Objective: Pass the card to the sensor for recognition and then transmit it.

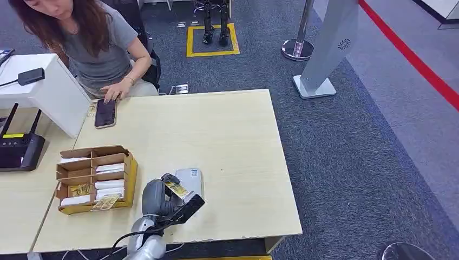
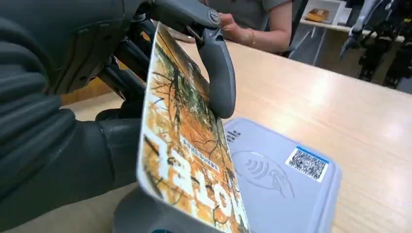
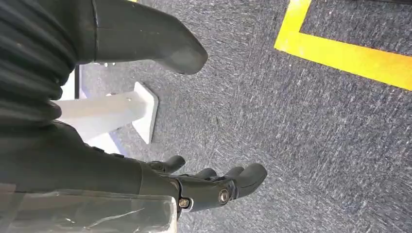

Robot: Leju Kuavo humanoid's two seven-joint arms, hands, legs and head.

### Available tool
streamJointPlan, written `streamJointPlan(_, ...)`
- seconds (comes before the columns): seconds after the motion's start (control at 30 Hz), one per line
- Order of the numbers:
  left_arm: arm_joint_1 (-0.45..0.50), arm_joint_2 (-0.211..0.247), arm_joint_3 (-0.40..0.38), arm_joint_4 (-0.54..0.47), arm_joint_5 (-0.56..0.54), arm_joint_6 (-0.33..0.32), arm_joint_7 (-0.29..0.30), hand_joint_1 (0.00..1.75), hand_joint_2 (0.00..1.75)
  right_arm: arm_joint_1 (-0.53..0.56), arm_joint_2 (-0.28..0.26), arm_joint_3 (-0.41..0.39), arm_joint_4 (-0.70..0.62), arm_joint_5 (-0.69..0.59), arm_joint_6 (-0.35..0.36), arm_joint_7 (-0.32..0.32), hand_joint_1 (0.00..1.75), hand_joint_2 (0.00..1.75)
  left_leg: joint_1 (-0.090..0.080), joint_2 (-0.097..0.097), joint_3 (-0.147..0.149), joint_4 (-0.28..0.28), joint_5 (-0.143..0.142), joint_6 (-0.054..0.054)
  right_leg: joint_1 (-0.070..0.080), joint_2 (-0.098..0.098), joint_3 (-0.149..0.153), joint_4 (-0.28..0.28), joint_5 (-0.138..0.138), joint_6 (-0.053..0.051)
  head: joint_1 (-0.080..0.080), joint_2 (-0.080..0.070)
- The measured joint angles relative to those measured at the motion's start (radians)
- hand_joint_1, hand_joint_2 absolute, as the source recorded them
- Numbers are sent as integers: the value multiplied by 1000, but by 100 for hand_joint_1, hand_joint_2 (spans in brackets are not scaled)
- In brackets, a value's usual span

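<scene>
Left robot hand (image 2: 97,97) pinches card (image 2: 189,145) between thumb and dark fingers, card tilted on edge, its lower end just over near corner of sensor (image 2: 286,189). Whether card touches sensor: cannot tell. In head view the same hand (image 1: 162,197) sits at front of desk (image 1: 238,141), card (image 1: 176,189) angled up, sensor (image 1: 189,177) partly under it.

Handling, as judged: card thin, stiff, light, glossy face, so likely slippery between smooth fingers. Hold is at one end, across the faces; that leaves the free end to lower flat onto the sensor. A hold on the long edges would slip more easily. Little risk of breakage; main risk is the card sliding or twisting out when laid down.

Writing: card face printed orange-yellow with dark branching pattern, large white letters reading HOTEL and a small line of text, the latter seen at too steep an angle to read. Sensor is pale grey, with embossed contactless wave-and-hand mark and a blue-edged QR sticker; small dark print near its corner, unreadable.

Right robot hand (image 3: 214,187) hangs over carpet, fingers loosely apart, holding nothing.

Box (image 1: 96,179) of divided compartments lies left of the hand, holding white cards and two yellow-printed ones. Person (image 1: 92,43) sits across the desk, hand at a phone (image 1: 105,113).
</scene>
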Motion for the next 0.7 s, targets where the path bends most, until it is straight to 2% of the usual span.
streamJointPlan(0.23,15,0,0,-84,-59,34,-55,175,175,1,0,3,0,-3,0,-1,0,175,0,0,0,0,0,0,0,0,0,0,0,0,0,0)
streamJointPlan(0.37,56,-18,42,-194,-176,35,-149,175,175,1,0,5,0,-6,0,-1,0,175,0,0,0,0,0,0,0,0,0,0,0,0,0,0)
streamJointPlan(0.43,69,-30,79,-253,-214,35,-172,175,175,2,0,6,0,-6,0,-1,0,175,0,0,0,0,0,0,0,0,0,0,0,0,0,0)
streamJointPlan(0.6,74,-33,165,-336,-282,35,-168,175,175,2,0,13,0,-6,2,-1,0,175,0,0,0,0,1,-1,0,0,0,0,0,0,0,0)
streamJointPlan(0.7,55,-17,228,-358,-288,35,-134,175,175,2,0,19,0,-6,3,1,0,175,1,0,0,0,1,-1,0,0,0,1,0,0,0,0)
